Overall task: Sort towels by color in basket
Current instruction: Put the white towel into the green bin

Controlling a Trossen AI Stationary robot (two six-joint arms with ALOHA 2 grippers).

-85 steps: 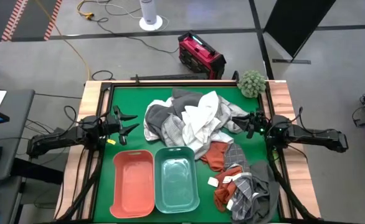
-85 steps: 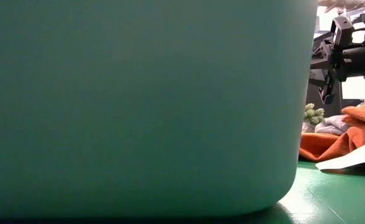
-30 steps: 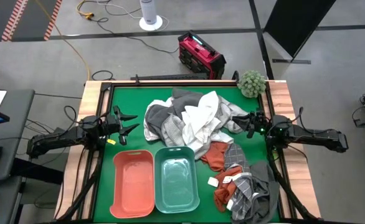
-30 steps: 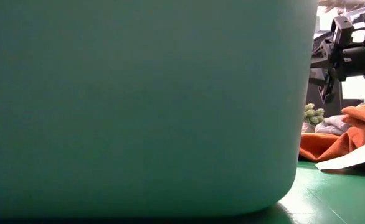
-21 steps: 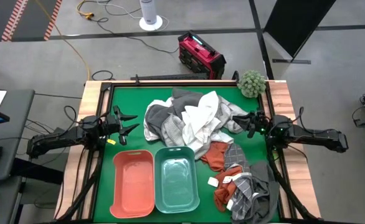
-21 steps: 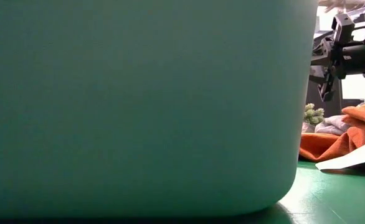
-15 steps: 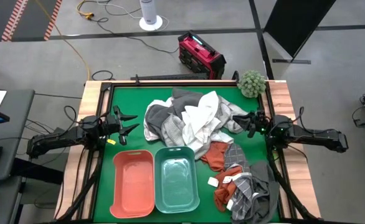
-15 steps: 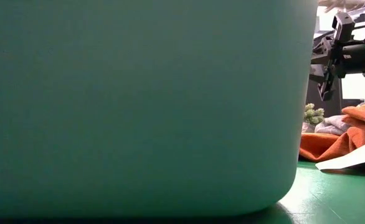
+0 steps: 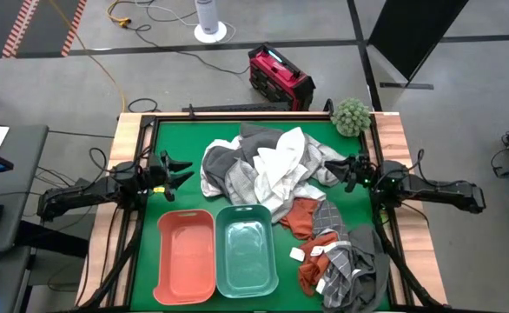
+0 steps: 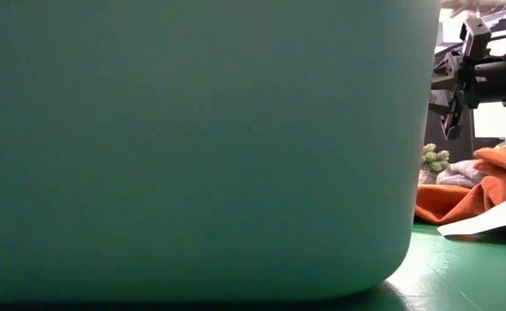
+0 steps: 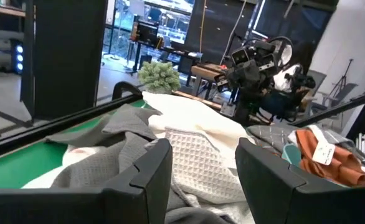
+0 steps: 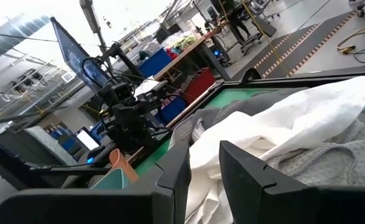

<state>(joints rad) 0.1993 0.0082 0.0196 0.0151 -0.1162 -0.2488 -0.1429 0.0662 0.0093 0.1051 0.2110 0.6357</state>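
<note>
A heap of towels (image 9: pixel 263 169), white, light grey and dark grey, lies on the green table's far middle. A second heap (image 9: pixel 337 252) of rust-orange, grey plaid and dark grey towels lies at the near right. My left gripper (image 9: pixel 178 167) is open near the table's left edge, pointing at the first heap, with light grey and white cloth (image 11: pixel 195 155) showing beyond its fingers. My right gripper (image 9: pixel 343 170) is open at that heap's right edge, above white cloth (image 12: pixel 282 118). In the low view it (image 10: pixel 457 95) hangs in the air over the rust-orange towel (image 10: pixel 469 194).
A salmon basket (image 9: pixel 185 256) and a teal basket (image 9: pixel 247 248) stand side by side at the near edge; the teal wall (image 10: pixel 192 147) fills most of the low view. A green fuzzy ball (image 9: pixel 351 116) sits at the far right corner. Bare green table lies beside my left gripper.
My left gripper has turned a little at the wrist while staying open near the table's left edge. The towels and baskets have not moved.
</note>
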